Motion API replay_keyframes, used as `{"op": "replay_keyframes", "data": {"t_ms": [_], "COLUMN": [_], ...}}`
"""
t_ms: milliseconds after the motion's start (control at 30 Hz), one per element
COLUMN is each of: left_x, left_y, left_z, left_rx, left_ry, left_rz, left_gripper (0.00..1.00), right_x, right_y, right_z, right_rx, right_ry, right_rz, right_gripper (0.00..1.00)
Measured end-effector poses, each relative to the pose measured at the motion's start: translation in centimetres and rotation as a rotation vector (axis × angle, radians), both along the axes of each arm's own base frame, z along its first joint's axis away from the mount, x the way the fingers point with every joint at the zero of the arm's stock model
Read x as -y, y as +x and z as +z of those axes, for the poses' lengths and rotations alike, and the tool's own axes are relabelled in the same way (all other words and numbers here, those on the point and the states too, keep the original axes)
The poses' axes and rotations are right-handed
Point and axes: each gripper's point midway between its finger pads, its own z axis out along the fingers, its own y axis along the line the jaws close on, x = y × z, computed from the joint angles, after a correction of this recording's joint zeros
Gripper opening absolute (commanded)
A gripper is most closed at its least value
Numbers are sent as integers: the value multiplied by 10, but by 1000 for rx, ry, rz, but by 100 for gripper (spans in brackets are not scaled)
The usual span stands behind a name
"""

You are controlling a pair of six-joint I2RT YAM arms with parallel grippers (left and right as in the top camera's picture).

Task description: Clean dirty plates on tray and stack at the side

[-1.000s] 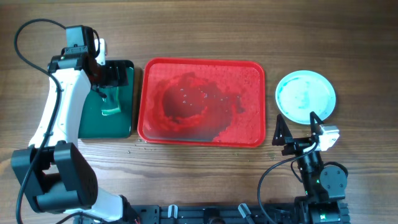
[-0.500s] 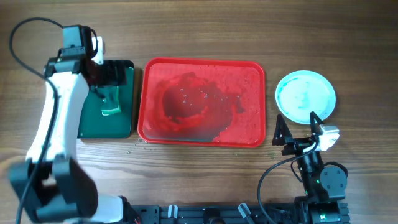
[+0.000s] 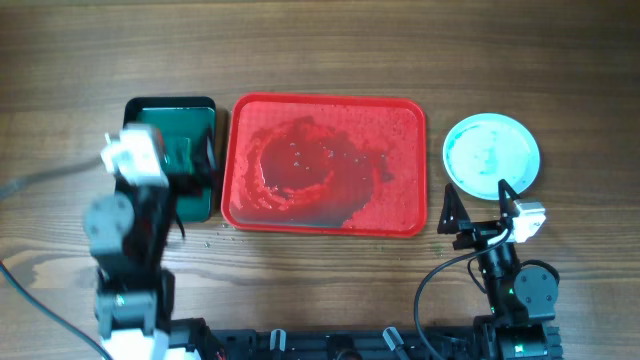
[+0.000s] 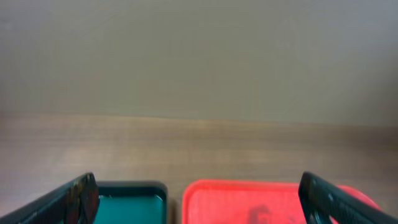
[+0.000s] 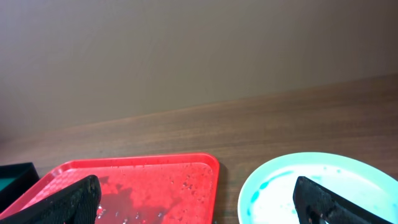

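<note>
Left gripper (image 4: pixel 198 186): spread wide, nothing between its tips; dark fingers (image 4: pixel 71 200) at 8 and 4 o'clock.
Red tray (image 4: pixel 249 200): 5 to 6 o'clock, far rim showing.
Green tray (image 4: pixel 132 202): 7 o'clock, just beside the red tray, narrow gap between.
Table (image 4: pixel 199 146): wood band across centre.
Wall (image 4: pixel 199 56): plain, 12 o'clock.

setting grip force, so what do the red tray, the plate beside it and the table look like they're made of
Red tray: likely moulded plastic, glossy. It has even colour, rounded corners and a raised rim, and a wet film and droplets sit on its surface.
Plate: pale aqua, smooth and shiny. It could be plastic or glazed ceramic; the look leaves it open.
Table: wood or wood-look laminate, matte, with visible grain.
</note>
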Motion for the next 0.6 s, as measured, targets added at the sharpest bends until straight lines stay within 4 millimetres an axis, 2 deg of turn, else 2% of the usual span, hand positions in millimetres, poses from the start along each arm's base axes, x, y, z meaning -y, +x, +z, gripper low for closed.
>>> {"op": "replay_keyframes", "data": {"t_ms": [33,200,367,500,600], "left_x": [0,-3,-7,-9,-13], "left_y": [-7,-40,-49,-50,-54], "left_z": [-3,-45,-60,-97,-108], "left_rx": [45,144,163,53,15], "left_ry": [-14,-62,-77,-81,-79], "left_rz": [2,35,71,90,114], "left_gripper": [100,100,100,100,100], "right_x": [0,0,0,0,0], "right_y": [0,0,0,0,0], "right_z": [0,0,0,0,0], "right_rx": [1,0,0,0,0], "right_ry": [0,0,0,0,0], "right_rz": [0,0,0,0,0], "right_gripper": [100,100,100,100,100]}}
